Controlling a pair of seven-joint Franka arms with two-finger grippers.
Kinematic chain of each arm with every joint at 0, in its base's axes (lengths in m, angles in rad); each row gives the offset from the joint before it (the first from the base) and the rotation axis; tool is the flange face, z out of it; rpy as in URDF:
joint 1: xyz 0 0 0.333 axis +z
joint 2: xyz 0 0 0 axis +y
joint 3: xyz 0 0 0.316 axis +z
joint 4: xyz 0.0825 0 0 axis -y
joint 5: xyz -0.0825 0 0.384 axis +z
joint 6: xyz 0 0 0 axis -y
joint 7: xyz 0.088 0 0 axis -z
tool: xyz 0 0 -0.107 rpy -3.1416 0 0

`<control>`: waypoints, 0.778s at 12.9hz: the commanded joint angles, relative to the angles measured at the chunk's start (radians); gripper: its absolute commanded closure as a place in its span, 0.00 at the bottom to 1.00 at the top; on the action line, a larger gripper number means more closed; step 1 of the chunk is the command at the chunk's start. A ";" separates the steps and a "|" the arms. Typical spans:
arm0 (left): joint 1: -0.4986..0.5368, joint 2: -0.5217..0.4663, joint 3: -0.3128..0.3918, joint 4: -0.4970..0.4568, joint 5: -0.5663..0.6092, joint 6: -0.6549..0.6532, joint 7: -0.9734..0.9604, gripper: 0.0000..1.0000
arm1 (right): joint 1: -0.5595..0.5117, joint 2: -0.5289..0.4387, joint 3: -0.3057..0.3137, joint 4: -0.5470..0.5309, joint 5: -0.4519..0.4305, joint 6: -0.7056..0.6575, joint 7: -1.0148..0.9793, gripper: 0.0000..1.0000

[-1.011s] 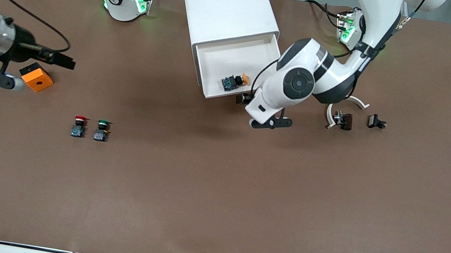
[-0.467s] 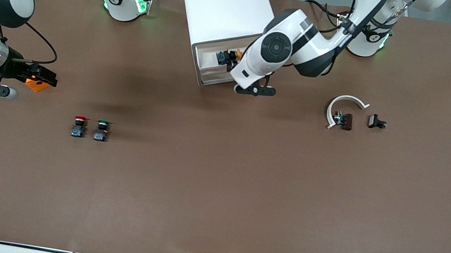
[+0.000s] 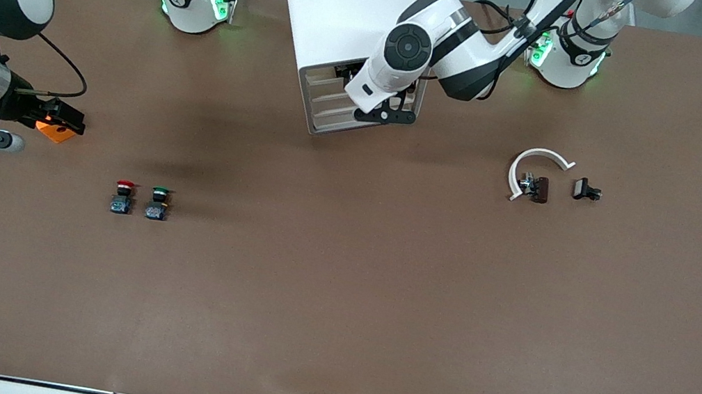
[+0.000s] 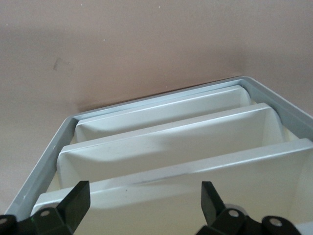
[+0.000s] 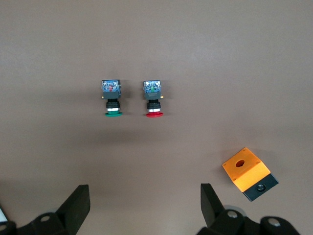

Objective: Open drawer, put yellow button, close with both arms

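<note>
The white cabinet (image 3: pixel 346 6) stands near the arms' bases. Its uppermost drawer (image 3: pixel 326 80) is pushed in, its front about level with the three lower fronts. The yellow button is hidden. My left gripper (image 3: pixel 384 115) is open right at the cabinet's front; in the left wrist view (image 4: pixel 144 196) its fingers straddle the top drawer's front (image 4: pixel 195 169) and hold nothing. My right gripper (image 3: pixel 58 114) is open and empty, high over the table at the right arm's end, also seen in the right wrist view (image 5: pixel 144 198).
An orange box (image 3: pixel 55 131) lies under my right gripper and shows in the right wrist view (image 5: pixel 249 174). A red-capped button (image 3: pixel 123 196) and a green-capped button (image 3: pixel 158 202) stand side by side nearer the front camera. A white curved piece (image 3: pixel 536 161) and small black parts (image 3: pixel 586 189) lie toward the left arm's end.
My left gripper pushed the open drawer, with the yellow button in it, back into the cabinet. The button went out of sight. My right arm came down over the orange box.
</note>
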 commanded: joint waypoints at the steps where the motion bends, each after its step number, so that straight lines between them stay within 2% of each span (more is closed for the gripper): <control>1: 0.021 -0.027 -0.014 -0.015 0.033 0.004 -0.013 0.00 | -0.021 -0.029 0.019 -0.027 -0.023 0.013 -0.011 0.00; 6: 0.318 -0.029 -0.010 0.155 0.267 -0.016 -0.007 0.00 | -0.021 -0.017 0.019 -0.024 -0.023 0.043 -0.011 0.00; 8: 0.436 -0.034 -0.013 0.257 0.379 -0.045 0.031 0.00 | -0.021 -0.008 0.021 -0.024 -0.021 0.068 -0.009 0.00; 10: 0.519 -0.033 -0.010 0.349 0.391 -0.098 0.088 0.00 | -0.030 -0.009 0.021 -0.018 -0.021 0.085 -0.011 0.00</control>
